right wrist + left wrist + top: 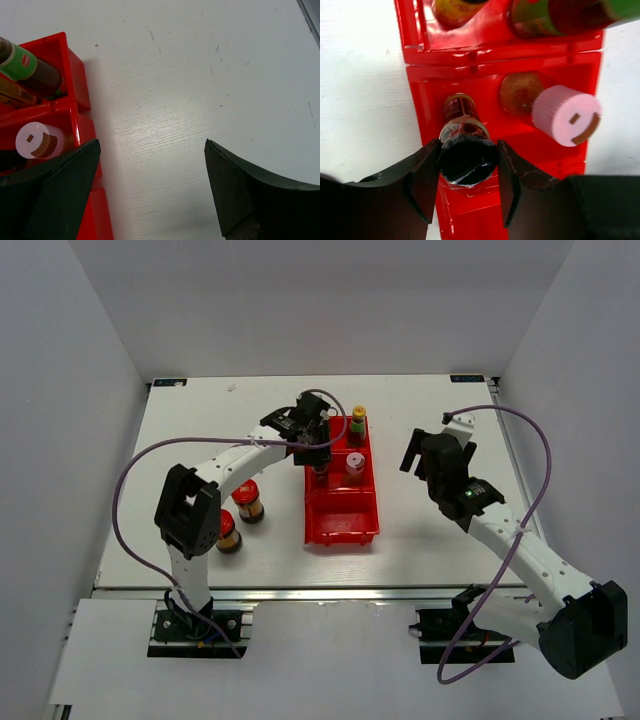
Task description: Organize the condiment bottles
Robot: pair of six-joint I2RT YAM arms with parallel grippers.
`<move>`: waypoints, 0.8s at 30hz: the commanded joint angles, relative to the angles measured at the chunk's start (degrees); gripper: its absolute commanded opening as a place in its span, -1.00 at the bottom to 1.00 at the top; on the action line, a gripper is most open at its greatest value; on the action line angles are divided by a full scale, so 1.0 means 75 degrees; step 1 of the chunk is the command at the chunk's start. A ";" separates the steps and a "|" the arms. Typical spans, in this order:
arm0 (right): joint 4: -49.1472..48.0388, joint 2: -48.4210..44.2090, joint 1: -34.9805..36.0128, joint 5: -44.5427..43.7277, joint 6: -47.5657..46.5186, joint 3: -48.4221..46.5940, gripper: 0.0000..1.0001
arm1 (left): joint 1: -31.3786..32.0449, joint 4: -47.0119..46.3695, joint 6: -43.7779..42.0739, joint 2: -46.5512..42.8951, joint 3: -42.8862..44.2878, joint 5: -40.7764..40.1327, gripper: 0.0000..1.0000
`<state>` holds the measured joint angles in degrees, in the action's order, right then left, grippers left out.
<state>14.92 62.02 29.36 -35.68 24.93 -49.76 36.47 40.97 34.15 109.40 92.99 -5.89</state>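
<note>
The left gripper (468,162) clamps the dark-capped bottle (461,112) in the middle compartment of the tray (422,95). Seat it upright, clear of the pink-capped bottle (566,121) (right gripper (152,155) gapes, empty), before releasing.

Pink-capped bottle (565,121) crowding middle compartment (427,105), open table (200,100) right of tray (62,55)

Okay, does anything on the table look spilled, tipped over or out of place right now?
Nothing looks spilled or tipped. The only things out of place are two red-lidded jars standing on the table left of the red tray, outside it. The left end effector grips a dark-capped bottle in the tray's middle compartment.
</note>
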 commanded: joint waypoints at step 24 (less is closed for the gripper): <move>-0.0055 -0.0148 -0.0177 0.0105 0.0051 0.0107 0.79 | 0.0200 0.0866 -0.0030 0.0495 0.0867 -0.0609 0.19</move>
<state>15.18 62.13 28.47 -34.50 25.04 -49.58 37.85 46.65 34.02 114.45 97.60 -8.47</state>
